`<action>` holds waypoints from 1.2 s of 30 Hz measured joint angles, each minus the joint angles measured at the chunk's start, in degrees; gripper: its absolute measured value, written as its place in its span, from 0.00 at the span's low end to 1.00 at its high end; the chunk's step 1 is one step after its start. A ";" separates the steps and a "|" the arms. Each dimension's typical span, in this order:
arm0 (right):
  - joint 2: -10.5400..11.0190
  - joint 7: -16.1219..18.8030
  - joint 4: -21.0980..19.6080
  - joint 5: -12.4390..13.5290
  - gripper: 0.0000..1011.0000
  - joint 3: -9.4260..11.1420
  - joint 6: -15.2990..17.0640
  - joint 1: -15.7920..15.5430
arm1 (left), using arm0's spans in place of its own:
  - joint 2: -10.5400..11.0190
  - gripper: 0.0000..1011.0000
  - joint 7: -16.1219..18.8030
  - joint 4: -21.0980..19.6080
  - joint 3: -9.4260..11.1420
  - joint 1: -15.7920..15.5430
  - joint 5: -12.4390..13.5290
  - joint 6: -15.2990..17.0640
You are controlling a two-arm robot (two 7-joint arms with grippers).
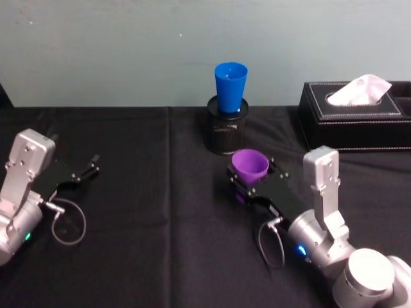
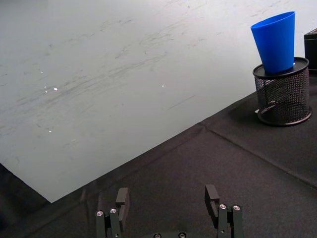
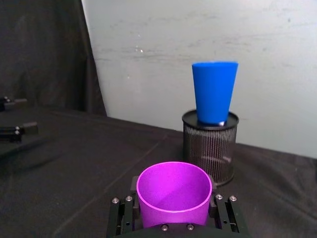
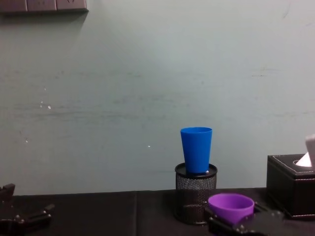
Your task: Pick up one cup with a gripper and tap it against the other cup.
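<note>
- On the black-draped table (image 1: 154,256), just in front of the black mesh pen holder (image 1: 227,131), the right gripper (image 1: 252,184) is clasping the purple cup (image 1: 250,165) between its two fingers, the cup standing upright with its open mouth up.
- From the right wrist camera, the purple cup (image 3: 174,193) is sitting squarely between the black fingers (image 3: 122,218), which are pressing on its sides; the right gripper (image 3: 174,225) is holding it low over the cloth.
- Behind it, the blue cup (image 1: 230,86) is standing upright on top of the upturned pen holder, its narrow base resting on the flat closed end and its open top up, near the pale wall (image 1: 128,45).
- Seen from the chest camera, the purple cup (image 4: 231,206) is sitting lower than the blue cup (image 4: 196,149) and a little to the right of it, the two cups apart and not touching.
- Well off to the left of the table, the left gripper (image 1: 87,170) is resting idle, its fingers (image 2: 122,201) spread wide with nothing between them.
- At the table's right rear, a black tissue box (image 1: 353,115) is standing with a white tissue (image 1: 359,90) poking from its top.
</note>
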 joint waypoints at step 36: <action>0.36 -6.61 -15.19 -2.25 0.99 6.46 7.09 -6.89 | 0.00 0.99 0.00 0.00 0.00 0.00 0.00 0.00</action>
